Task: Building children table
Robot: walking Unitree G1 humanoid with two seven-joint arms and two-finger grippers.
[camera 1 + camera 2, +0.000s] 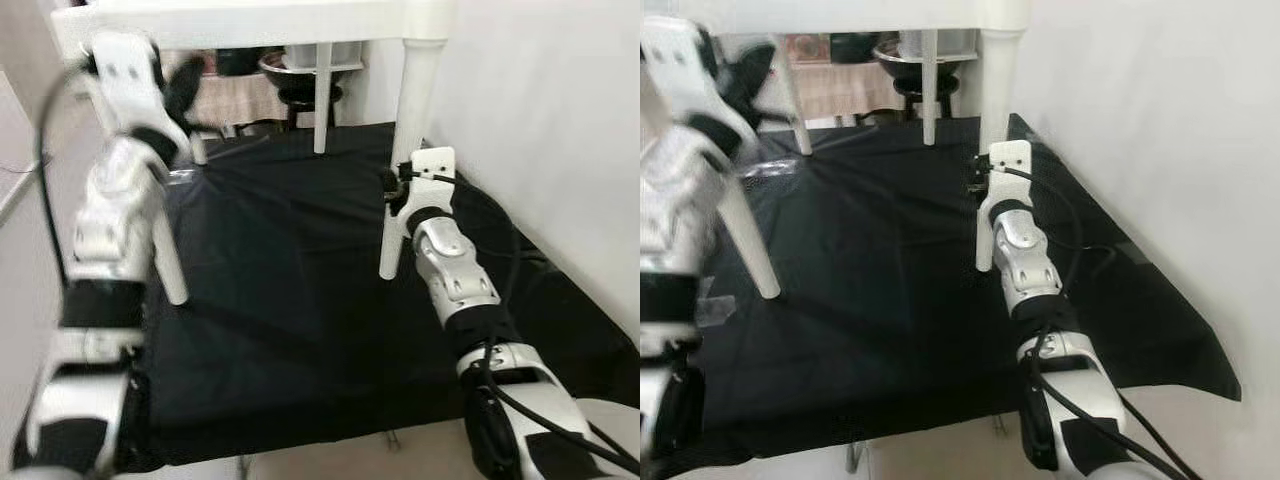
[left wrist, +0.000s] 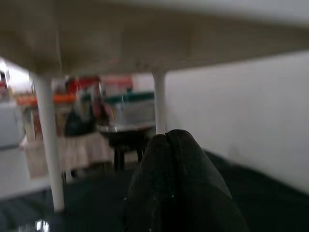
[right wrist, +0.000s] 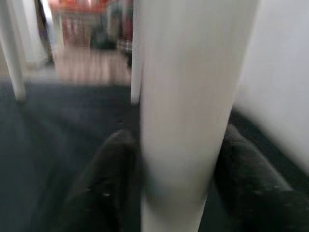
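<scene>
The white children's table (image 1: 300, 20) stands upright on a black cloth (image 1: 290, 290), beside a white wall (image 1: 560, 130) at 3 o'clock. The right gripper (image 3: 178, 193) is open around the near right table leg (image 1: 405, 150); the right wrist view shows a black finger (image 3: 104, 188) on either side of the leg, which the head views hide behind the wrist. The left gripper (image 2: 169, 183), raised at 10 o'clock, has its fingers pressed together, holding nothing, under the tabletop. A metal bowl (image 1: 305, 62) sits on a dark stool (image 1: 310, 98) at 12 o'clock; its contents are hidden.
</scene>
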